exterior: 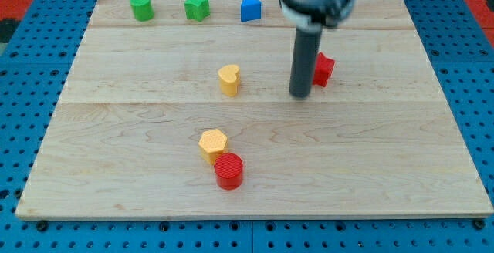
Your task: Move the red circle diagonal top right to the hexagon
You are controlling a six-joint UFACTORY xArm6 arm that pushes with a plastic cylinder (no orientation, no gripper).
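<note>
The red circle (228, 170) lies near the view's bottom middle. It touches the lower right side of the yellow hexagon (213, 144). My tip (299, 94) rests on the board well above and to the right of both, just left of a red block (323, 69) that the rod partly hides.
A yellow heart-shaped block (229, 79) lies left of my tip. Along the view's top stand a green block (141, 7), a green star (197, 6) and a blue block (250, 8). The wooden board (386, 168) sits on a blue pegboard.
</note>
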